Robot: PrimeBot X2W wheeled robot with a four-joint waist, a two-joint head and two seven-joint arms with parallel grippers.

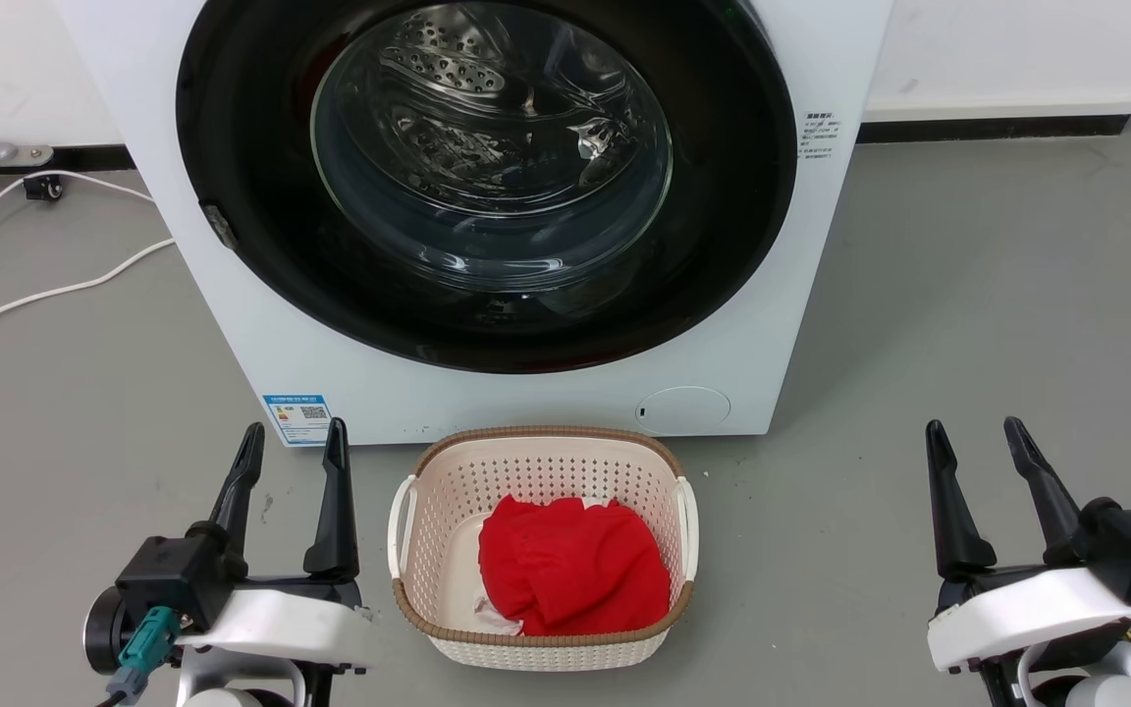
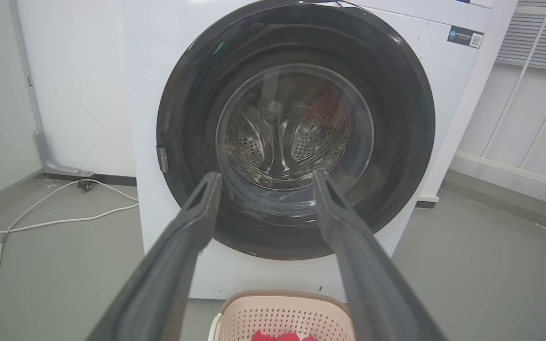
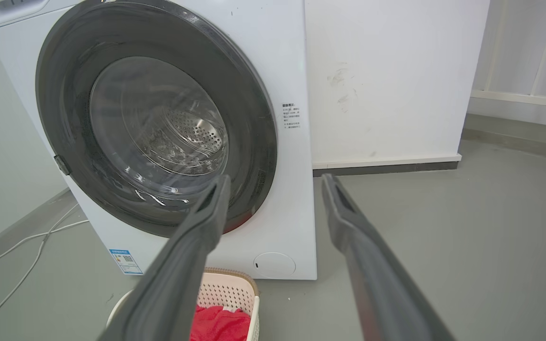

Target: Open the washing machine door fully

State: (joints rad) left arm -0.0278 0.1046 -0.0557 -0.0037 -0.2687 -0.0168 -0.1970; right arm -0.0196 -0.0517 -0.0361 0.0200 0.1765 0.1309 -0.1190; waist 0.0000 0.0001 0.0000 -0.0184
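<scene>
Door shut flat against the washer; both tools spread wide, holding nothing.

The head view takes in the left tool and right tool together, low on either side of the basket and well apart from the washer. It also looks down on the red cloth in the basket, which stands on the floor just before the machine. The left wrist view faces the door square on and adds a dark label at the washer's upper corner and pale slats to the side. The right wrist view sees the door aslant, beside a white wall. The door is a glossy black disc nearly as wide as the front. Its clear glass centre shows the perforated drum, and a small grey latch sits at its edge.
</scene>
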